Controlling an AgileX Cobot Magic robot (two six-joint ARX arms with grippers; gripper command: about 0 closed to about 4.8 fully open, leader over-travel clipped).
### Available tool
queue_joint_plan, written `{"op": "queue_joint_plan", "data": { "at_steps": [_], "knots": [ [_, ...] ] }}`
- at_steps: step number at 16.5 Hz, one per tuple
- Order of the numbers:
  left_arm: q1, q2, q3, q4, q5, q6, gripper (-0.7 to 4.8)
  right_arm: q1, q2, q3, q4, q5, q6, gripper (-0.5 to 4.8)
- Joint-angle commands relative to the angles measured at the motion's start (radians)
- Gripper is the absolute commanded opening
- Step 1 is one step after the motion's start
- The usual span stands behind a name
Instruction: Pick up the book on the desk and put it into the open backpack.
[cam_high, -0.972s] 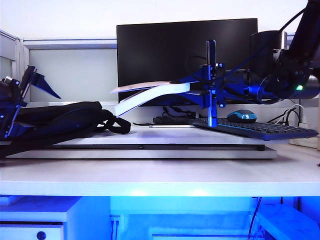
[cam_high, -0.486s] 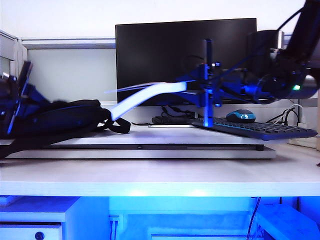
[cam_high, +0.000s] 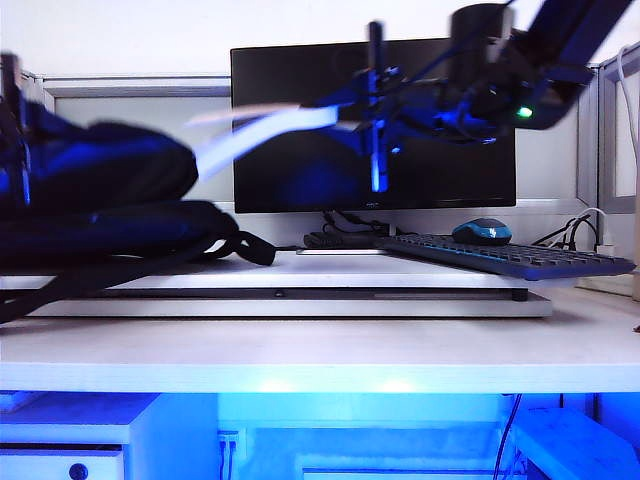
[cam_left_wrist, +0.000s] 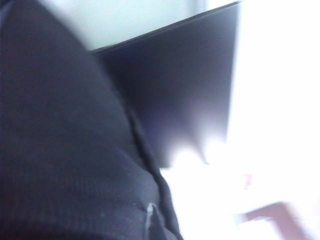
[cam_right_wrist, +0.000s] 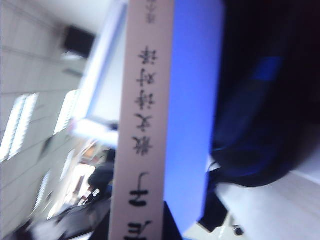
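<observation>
The book (cam_high: 265, 128) hangs in the air in front of the monitor, its free end drooping left towards the backpack (cam_high: 100, 170). My right gripper (cam_high: 375, 125) is shut on its other end. In the right wrist view the pale spine with black characters (cam_right_wrist: 145, 125) runs between the dark jaws of my right gripper (cam_right_wrist: 145, 227), with the backpack (cam_right_wrist: 265, 100) beyond. My left gripper (cam_high: 12, 110) is at the far left edge, shut on the bag's upper fabric and holding it up off the lower part. Black fabric of the backpack (cam_left_wrist: 60, 150) hides the left jaws. The desk (cam_high: 320, 350) lies below.
A black monitor (cam_high: 440, 185) stands behind the book. A keyboard (cam_high: 510, 257) and a mouse (cam_high: 483, 230) lie at the right on a white riser (cam_high: 300, 300). The backpack's straps (cam_high: 235, 248) trail onto the riser. Cables (cam_high: 585, 228) hang at the far right.
My right gripper has risen and carried the book up and left towards the backpack. My left gripper has shut on the bag's top and lifted it, parting it from the lower half.
</observation>
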Motion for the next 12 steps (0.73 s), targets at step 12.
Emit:
{"op": "queue_joint_plan", "data": {
  "at_steps": [12],
  "knots": [
    [0.042,-0.057,0.009,0.226,0.116,-0.199,-0.06,0.140,0.267,0.489,-0.264,0.153,-0.096,-0.06]
  ]
}}
